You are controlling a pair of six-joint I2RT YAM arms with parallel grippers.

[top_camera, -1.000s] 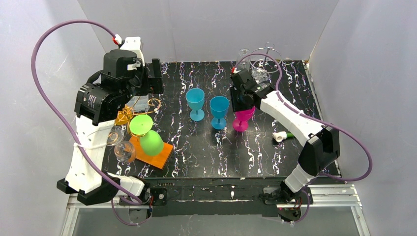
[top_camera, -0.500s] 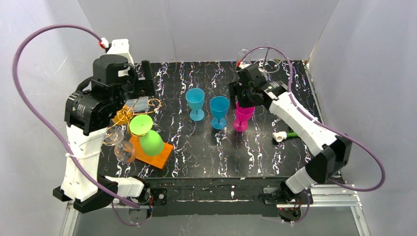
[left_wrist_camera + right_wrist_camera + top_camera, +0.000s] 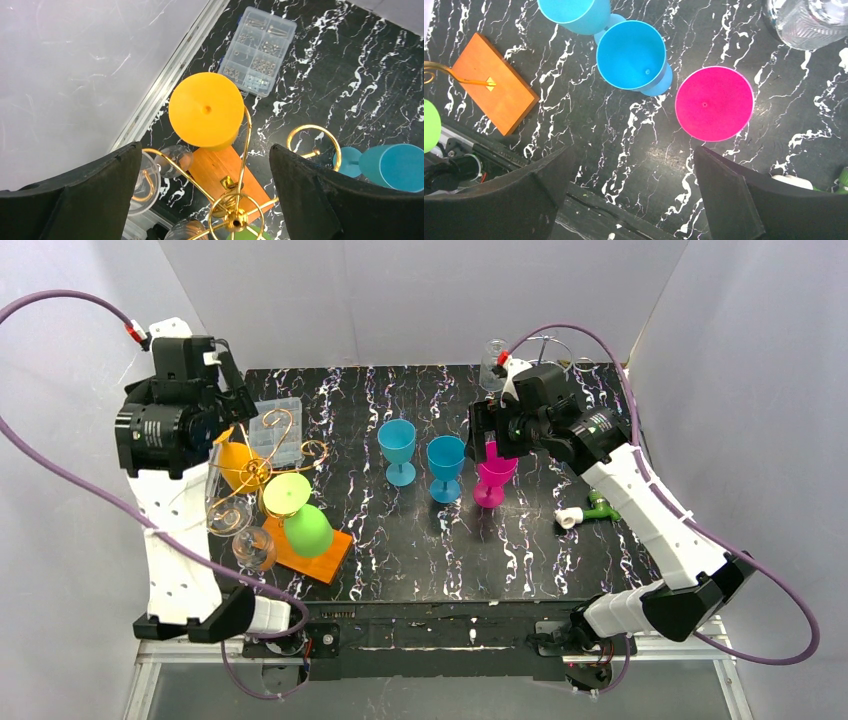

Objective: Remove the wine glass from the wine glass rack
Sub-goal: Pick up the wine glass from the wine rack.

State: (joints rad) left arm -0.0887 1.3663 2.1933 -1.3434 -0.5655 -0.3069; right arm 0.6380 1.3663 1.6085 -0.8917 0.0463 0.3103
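The right tool (image 3: pixel 634 200) is seen released, with the pink glass (image 3: pixel 714 103) standing untouched just beneath it. The left tool (image 3: pixel 207 192) is spread open above the orange glass (image 3: pixel 206 110) hung on the rack (image 3: pixel 235 218).

On the left side of the counter (image 3: pixel 420 540): gold wire rack (image 3: pixel 262 472) with curled arms, upright on an orange wooden base (image 3: pixel 318 558). Hung from it, bowls down: orange wine glass (image 3: pixel 206 110) at the far side, lime-green wine glass (image 3: pixel 300 520) tilted over the base, clear wine glasses (image 3: pixel 254 549) at the near left. Mid-counter, well apart from the rack, upright in a row: left blue wine glass (image 3: pixel 397 443), middle blue wine glass (image 3: pixel 446 458), magenta wine glass (image 3: pixel 714 103).
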